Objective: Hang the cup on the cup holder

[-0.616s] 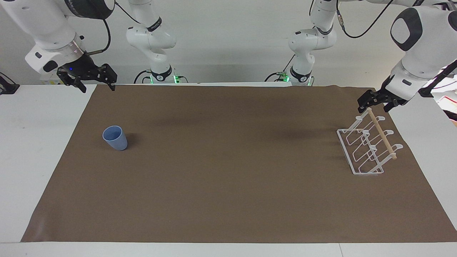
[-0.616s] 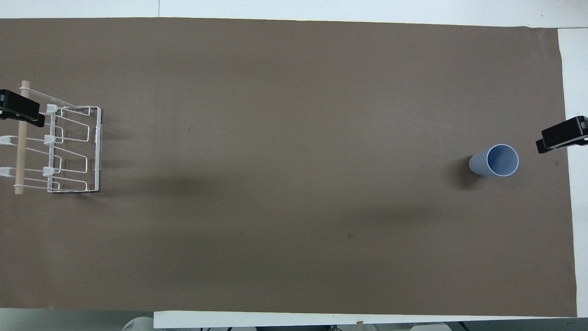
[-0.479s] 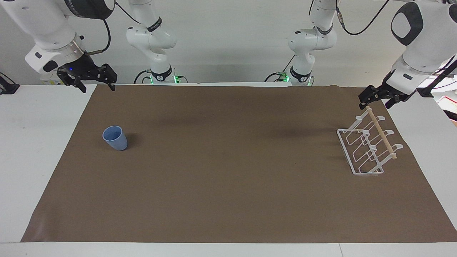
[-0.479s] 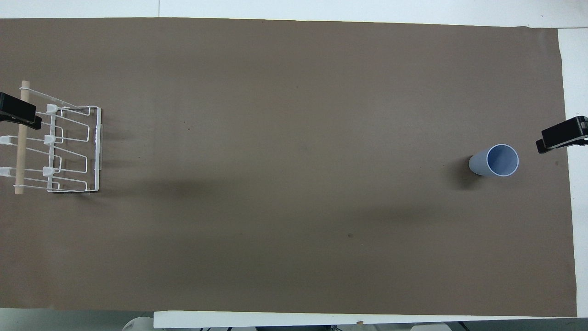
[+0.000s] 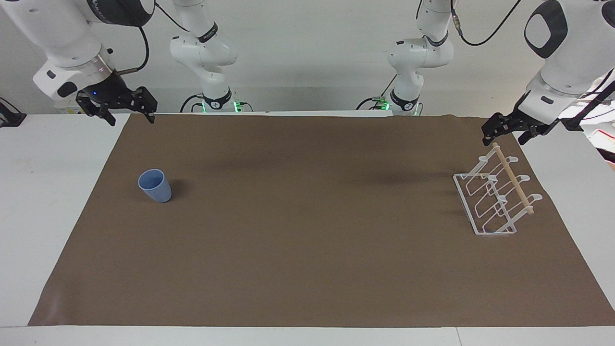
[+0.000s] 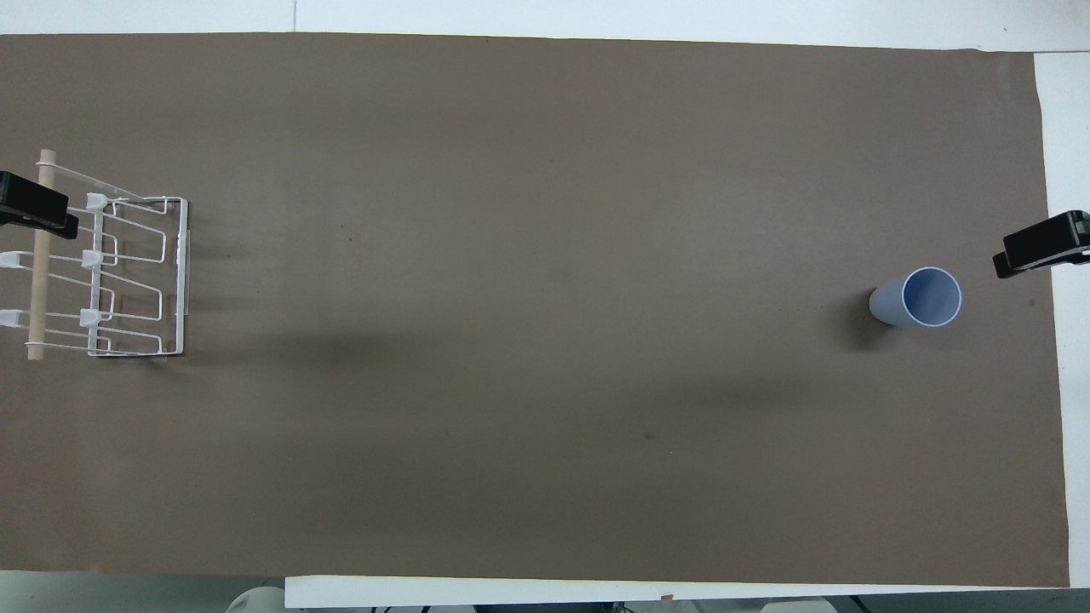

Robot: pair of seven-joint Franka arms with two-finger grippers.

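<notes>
The cup (image 5: 155,185) stands upright and mouth up on the brown mat (image 5: 307,250), at the left centre of the facing view and at the right centre of the overhead view (image 6: 917,297), toward the right arm's end of the table; nothing touches it. The cup holder (image 5: 496,196) stands on the same mat at the right of the facing view and at the left edge of the overhead view (image 6: 111,277), toward the left arm's end of the table, well apart from the cup. Its rectangular wire base lies flat on the mat, its looped prongs slant upward, and the wooden dowel (image 5: 513,179) runs across their top. No cup hangs on any prong. The right gripper (image 5: 124,113) hangs in the air at the upper left of the facing view, high above the cup's end of the mat; its fingers are spread apart and hold nothing. In the overhead view only its dark tip (image 6: 1041,254) shows at the right edge, beside the cup. The left gripper (image 5: 509,133) hangs at the upper right of the facing view, high above the cup holder; its fingers are apart and empty. The white table (image 5: 43,192) extends past the mat at both ends.
</notes>
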